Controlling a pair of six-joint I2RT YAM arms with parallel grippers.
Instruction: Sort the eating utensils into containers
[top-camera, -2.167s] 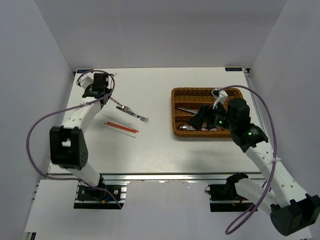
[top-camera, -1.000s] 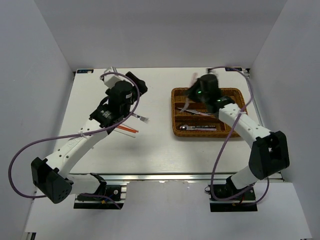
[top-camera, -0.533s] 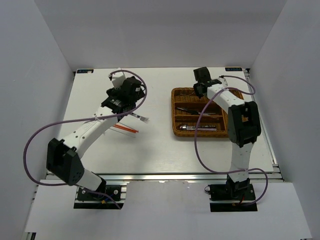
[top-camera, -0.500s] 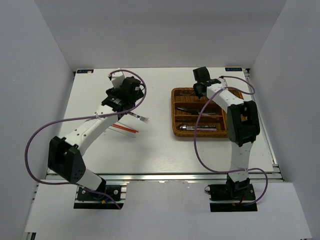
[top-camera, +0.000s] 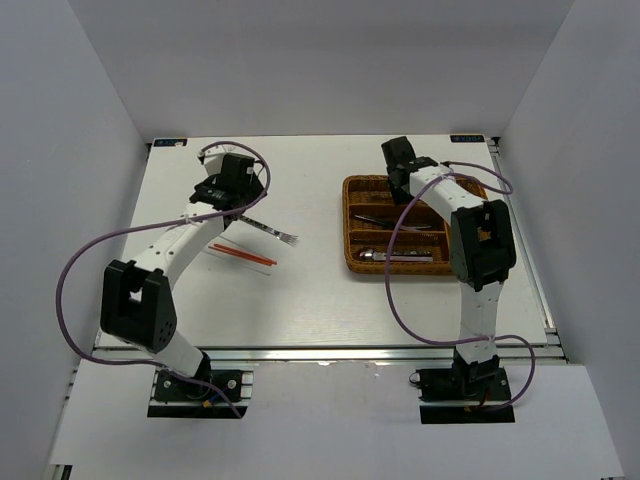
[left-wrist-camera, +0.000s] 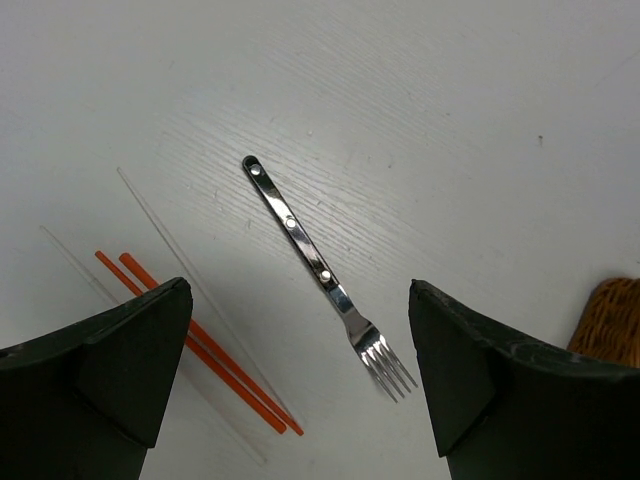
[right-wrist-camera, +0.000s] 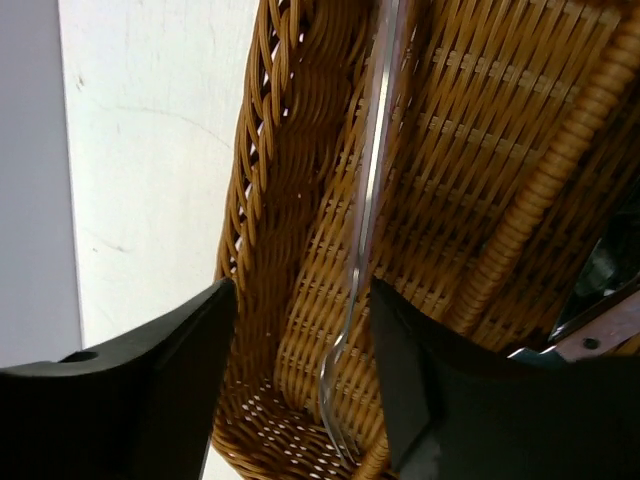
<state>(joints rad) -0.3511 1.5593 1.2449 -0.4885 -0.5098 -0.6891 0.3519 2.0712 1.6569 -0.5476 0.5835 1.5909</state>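
Note:
A dark-handled metal fork (left-wrist-camera: 322, 275) lies on the white table, with two orange chopsticks (left-wrist-camera: 200, 345) and thin white chopsticks (left-wrist-camera: 165, 228) to its left. My left gripper (left-wrist-camera: 300, 385) hovers open above them, touching nothing; from above it (top-camera: 232, 197) is just left of the fork (top-camera: 270, 231). My right gripper (right-wrist-camera: 300, 375) is open over the far left corner of the brown wicker tray (right-wrist-camera: 300, 130). A slim metal fork (right-wrist-camera: 368, 210) lies loose in the tray's far compartment between the fingers.
The tray (top-camera: 352, 230) sits right of centre and holds several utensils (top-camera: 400, 257) in its nearer sections. A dark-handled utensil (right-wrist-camera: 600, 335) shows beyond the wicker divider. White walls close in on three sides of the table (top-camera: 320, 290).
My right gripper has opened and let go of the slim fork in the tray's far compartment. The left arm has moved a little to the right and opened.

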